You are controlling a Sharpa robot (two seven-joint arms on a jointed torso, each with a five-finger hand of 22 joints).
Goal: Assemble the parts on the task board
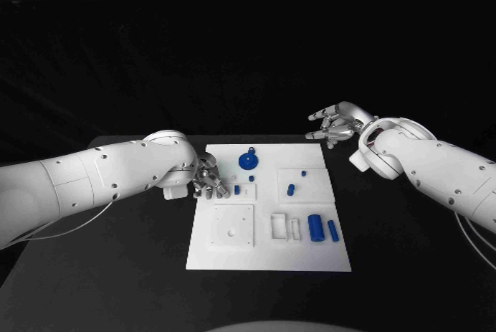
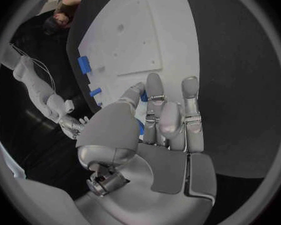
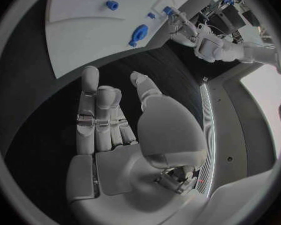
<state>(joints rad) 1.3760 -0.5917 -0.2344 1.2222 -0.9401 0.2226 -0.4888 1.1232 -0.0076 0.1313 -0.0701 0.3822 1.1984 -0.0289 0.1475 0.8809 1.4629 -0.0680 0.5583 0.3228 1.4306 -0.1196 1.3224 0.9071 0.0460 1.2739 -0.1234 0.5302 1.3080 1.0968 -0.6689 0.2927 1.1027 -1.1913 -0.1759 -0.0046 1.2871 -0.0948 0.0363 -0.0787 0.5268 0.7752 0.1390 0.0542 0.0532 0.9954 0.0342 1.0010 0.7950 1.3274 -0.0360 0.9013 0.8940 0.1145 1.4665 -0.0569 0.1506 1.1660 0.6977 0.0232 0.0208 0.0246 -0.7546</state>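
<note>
The white task board lies in the middle of the black table. On it are a round blue knob, small blue parts and two blue cylinders. My left hand hovers at the board's left edge, fingers pointing down just beside the small blue part, with nothing held. In the left wrist view, bits of blue peek past the fingers. My right hand floats off the board's far right corner, fingers apart and empty.
A raised white square plate and a white slotted block sit on the board's near half. Black table surrounds the board on all sides.
</note>
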